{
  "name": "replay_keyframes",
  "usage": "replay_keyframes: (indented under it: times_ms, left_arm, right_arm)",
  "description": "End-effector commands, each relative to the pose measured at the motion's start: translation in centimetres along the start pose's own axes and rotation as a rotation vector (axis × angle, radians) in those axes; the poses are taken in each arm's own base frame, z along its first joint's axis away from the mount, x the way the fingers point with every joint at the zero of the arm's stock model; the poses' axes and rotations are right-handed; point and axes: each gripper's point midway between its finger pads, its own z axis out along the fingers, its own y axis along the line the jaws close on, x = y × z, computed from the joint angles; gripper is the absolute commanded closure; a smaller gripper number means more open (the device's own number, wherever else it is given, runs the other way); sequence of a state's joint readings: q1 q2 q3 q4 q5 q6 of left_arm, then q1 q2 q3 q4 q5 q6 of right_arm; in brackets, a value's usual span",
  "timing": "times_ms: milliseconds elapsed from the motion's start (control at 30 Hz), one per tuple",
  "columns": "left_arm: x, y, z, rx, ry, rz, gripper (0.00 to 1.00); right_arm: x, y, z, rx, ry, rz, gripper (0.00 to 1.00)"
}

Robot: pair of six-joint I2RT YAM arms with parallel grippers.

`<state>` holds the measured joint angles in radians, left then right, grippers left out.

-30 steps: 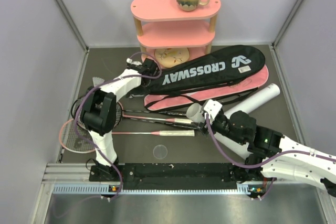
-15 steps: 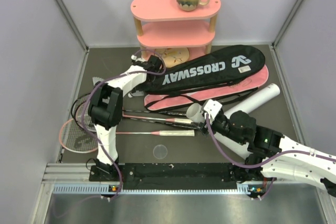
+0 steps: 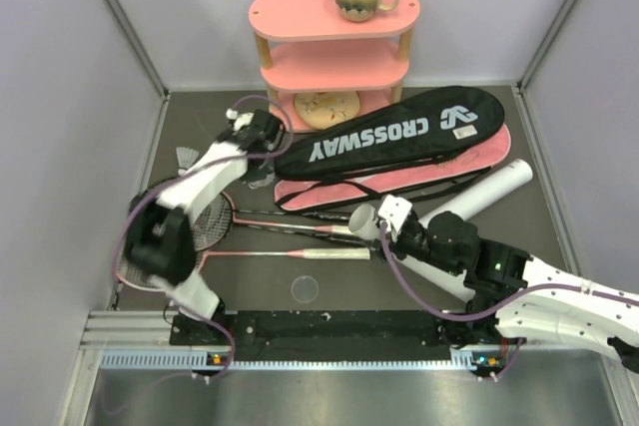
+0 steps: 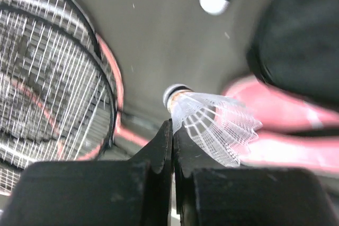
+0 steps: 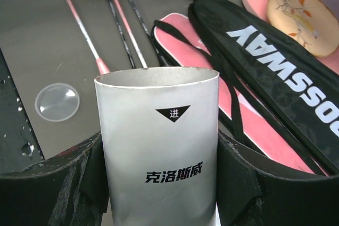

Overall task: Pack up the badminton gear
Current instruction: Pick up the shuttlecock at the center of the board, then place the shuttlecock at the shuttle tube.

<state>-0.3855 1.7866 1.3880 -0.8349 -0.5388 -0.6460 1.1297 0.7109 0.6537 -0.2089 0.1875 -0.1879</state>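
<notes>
Dark tabletop (image 3: 544,236): L gripper (image 4: 172,126) pinches a plastic shuttlecock (image 4: 214,125) by its skirt, R gripper (image 5: 159,154) clamps an open white tube (image 5: 159,104).

Soft, even overhead light, faint shadows; top view with left arm motion-blurred, black bag (image 4: 304,35) blurred in left wrist close-up.
</notes>
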Motion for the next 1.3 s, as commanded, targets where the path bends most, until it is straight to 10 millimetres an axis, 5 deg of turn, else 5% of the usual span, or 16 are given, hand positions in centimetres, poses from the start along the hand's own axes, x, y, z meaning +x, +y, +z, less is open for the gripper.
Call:
replay_keyframes:
  times_ms: [0,33,67,100,133,233,367,700,833,1000,1067,1167,1233,1267]
  left_arm:
    - [-3.4,-1.5,-13.6,0.642,-0.250,-0.085,1.00]
    - [-1.5,-4.2,-18.3,0.956,-0.221,-0.017,1.00]
    - [-1.5,-3.9,-23.8,1.179,-0.319,0.003,1.00]
    - [0.2,-4.2,-25.5,1.319,-0.301,0.035,1.00]
    - [1.4,-3.9,-31.4,1.598,-0.350,0.141,1.00]
    - [4.5,-2.8,-36.6,1.915,-0.309,0.249,1.00]
    - [6.9,-3.0,-36.7,1.951,-0.263,0.289,1.00]
    - [9.9,-2.3,-37.8,1.986,-0.197,0.361,1.00]
    - [11.9,-4.0,-37.5,1.959,-0.088,0.407,1.00]
    - [11.8,-6.1,-38.0,1.933,-0.072,0.443,1.00]
    - [12.0,-7.3,-36.8,1.870,-0.036,0.460,1.00]
    - [10.8,-8.0,-35.9,1.760,-0.084,0.467,0.88]
    - [10.4,-8.2,-35.8,1.743,-0.106,0.458,0.62]
    - [10.4,-8.2,-35.8,1.744,-0.110,0.464,0.60]
  right_arm:
    - [-0.9,1.6,0.7,-0.093,-0.041,-0.039,1.00]
    - [-1.1,2.5,0.6,-0.147,-0.056,-0.050,1.00]
    - [-1.3,2.8,0.6,-0.172,-0.071,-0.071,1.00]
    - [-1.5,3.4,0.5,-0.206,-0.088,-0.078,1.00]
    - [-2.2,4.3,0.3,-0.254,-0.127,-0.083,1.00]
    - [-3.3,5.5,-0.3,-0.322,-0.204,-0.089,1.00]
    - [-5.3,5.7,-0.8,-0.341,-0.295,-0.079,1.00]
    - [-5.5,3.0,-1.3,-0.197,-0.297,-0.077,1.00]
    - [-6.4,3.6,-1.9,-0.239,-0.314,-0.091,1.00]
    - [-7.8,4.3,-2.5,-0.297,-0.340,-0.091,1.00]
    - [-7.8,4.2,-2.6,-0.293,-0.338,-0.095,1.00]
    - [-7.7,4.2,-2.8,-0.289,-0.349,-0.097,1.00]
    - [-7.8,4.2,-3.0,-0.291,-0.361,-0.093,1.00]
    - [-7.7,4.3,-2.9,-0.291,-0.363,-0.086,1.00]
